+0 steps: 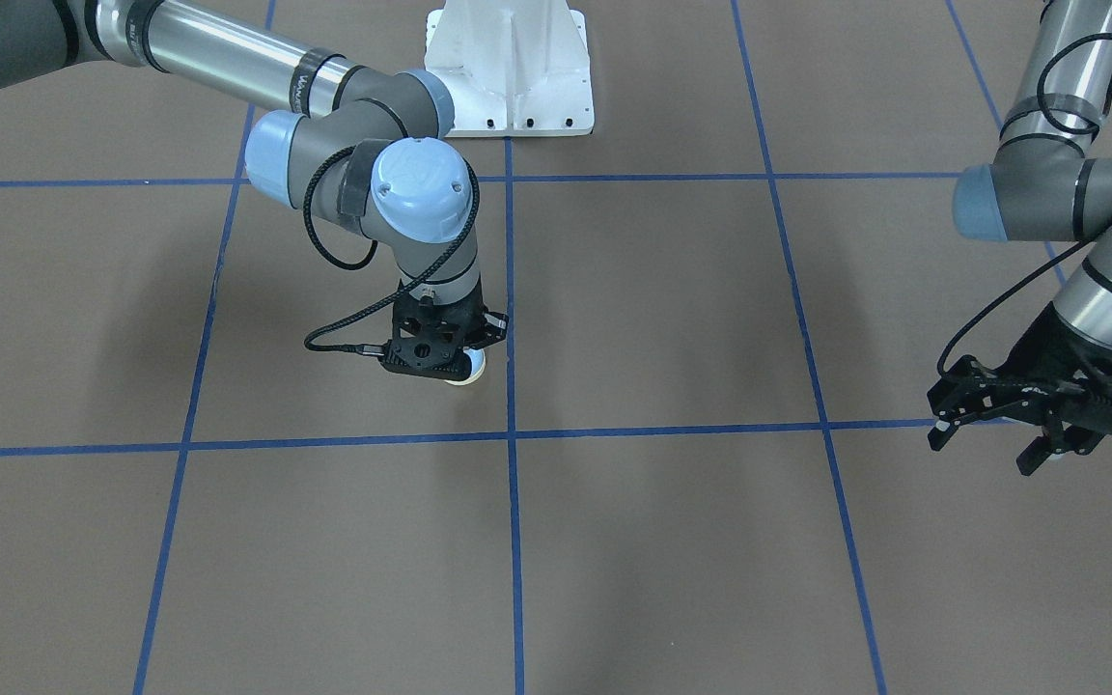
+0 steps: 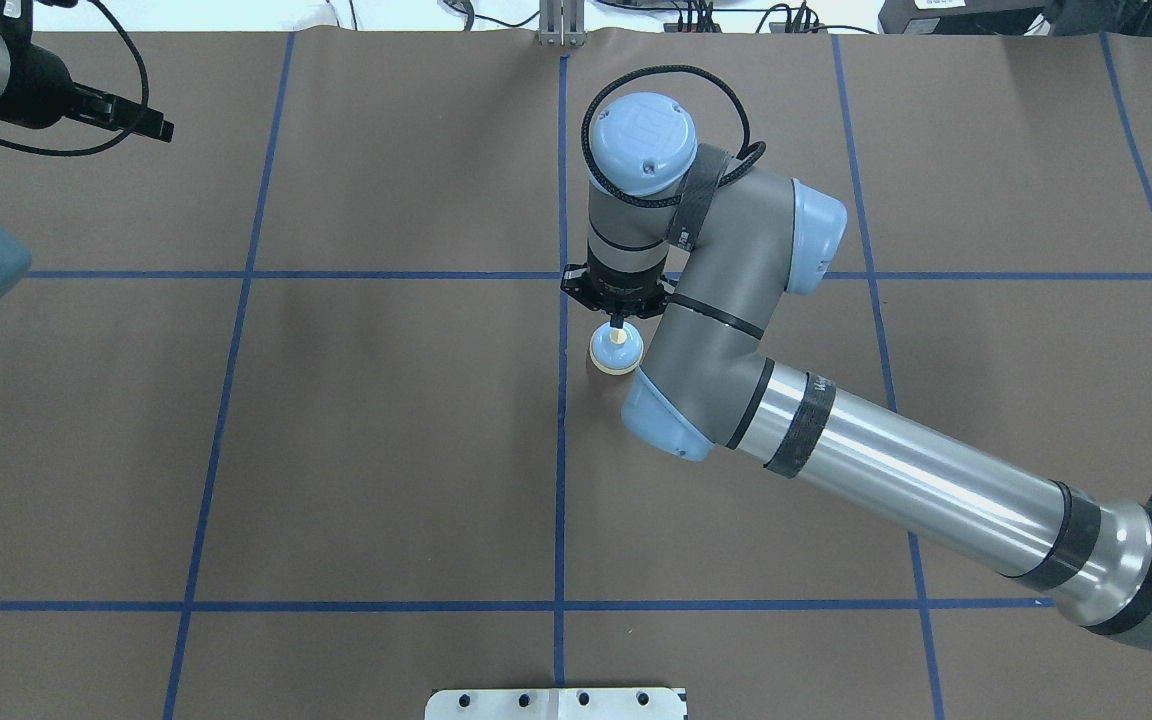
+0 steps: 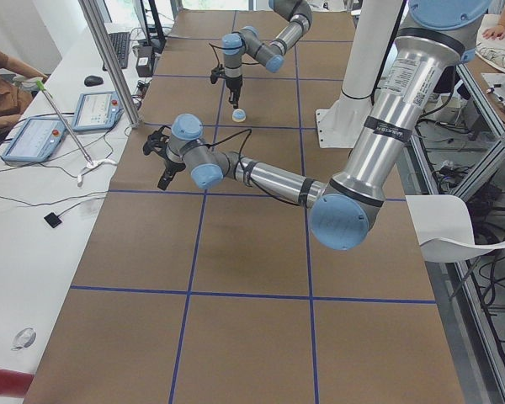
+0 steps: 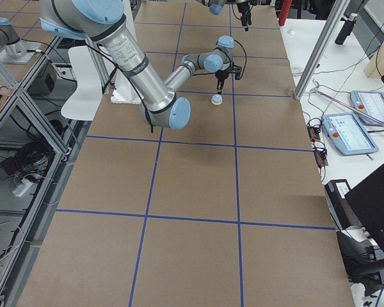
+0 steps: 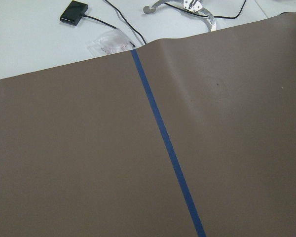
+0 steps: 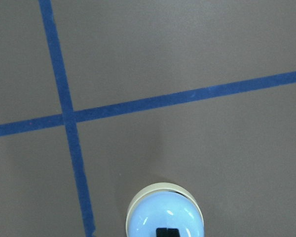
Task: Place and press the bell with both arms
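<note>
The bell [image 2: 614, 354] stood upright on the brown table [image 2: 386, 450], just right of the central blue tape line [image 2: 561, 480] and a little nearer the robot than the far cross line. The right gripper [image 2: 618, 325] pointed straight down over it — its jaws pressed together into one narrow black tip that met the cream button on top of the dome. In the right wrist view that tip showed as a small dark block on the crown of the light-blue dome. The right arm [image 2: 896, 470] reached in from the near right, its wrist bent just beside the bell. The left gripper [image 1: 986, 439] hung over the far left of the table, well apart from the bell — jaws spread. Its wrist camera looked on bare mat, one tape line and the white bench [image 5: 39, 34] beyond.
</note>
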